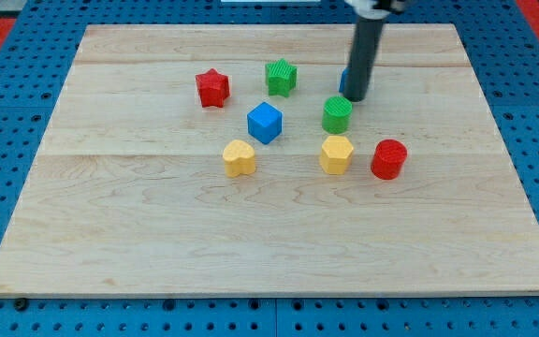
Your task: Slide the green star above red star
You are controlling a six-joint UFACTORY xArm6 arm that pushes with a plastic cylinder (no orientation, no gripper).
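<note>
The green star (281,76) lies on the wooden board (157,225) near the view's top, to the right of the red star (212,88) and slightly higher than it. My tip (357,97) rests on the board to the right of the green star, just above the green round block (337,114). The rod hides most of a blue block (344,81) right behind it.
A blue cube (264,123) sits below the two stars. A yellow block (239,158) lies below it to the left. A yellow hexagonal block (336,154) and a red cylinder (388,159) lie towards the view's right.
</note>
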